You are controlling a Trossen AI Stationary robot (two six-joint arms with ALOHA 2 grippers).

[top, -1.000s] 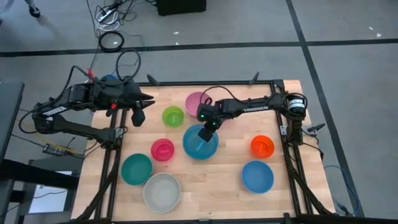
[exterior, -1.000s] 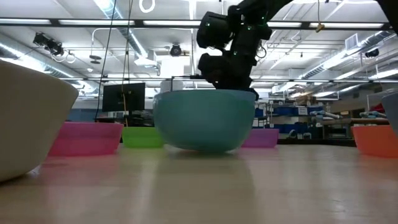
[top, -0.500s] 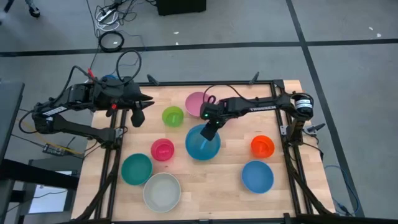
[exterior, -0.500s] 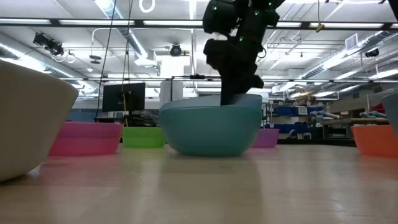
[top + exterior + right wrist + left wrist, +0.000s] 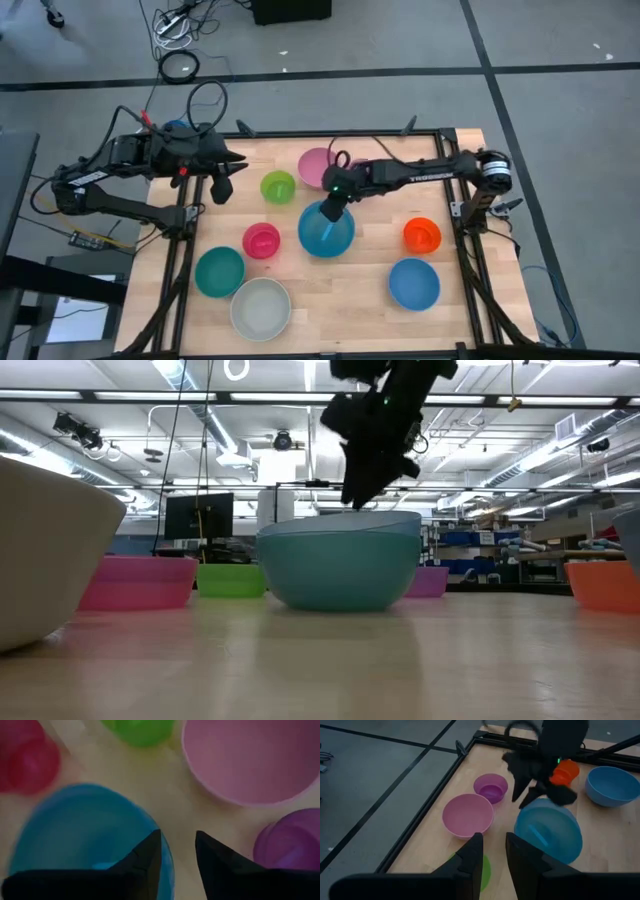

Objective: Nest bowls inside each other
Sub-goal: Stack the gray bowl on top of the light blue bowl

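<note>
A large blue bowl (image 5: 326,230) rests upright on its base at the table's middle. My right gripper (image 5: 335,197) hangs open just above the bowl's far rim (image 5: 340,520), its fingers (image 5: 150,852) pointing steeply down and touching nothing. Beyond it stand a pink bowl (image 5: 316,165) and a small purple bowl (image 5: 290,845). A lime green bowl (image 5: 278,186) and a magenta bowl (image 5: 262,240) stand to the left of the blue bowl. My left gripper (image 5: 224,190) waits open, raised over the table's far left corner.
A teal bowl (image 5: 219,271) and a pale grey-white bowl (image 5: 261,308) stand near the front left. An orange bowl (image 5: 422,235) and a smaller blue bowl (image 5: 414,283) stand at the right. A black frame (image 5: 470,250) borders the wooden table.
My right gripper has risen out of the large blue bowl and drawn back toward the table's far edge, tipping less steeply; it now hangs clear above the rim. The bowl has slid a little toward the right and sits level on the table.
</note>
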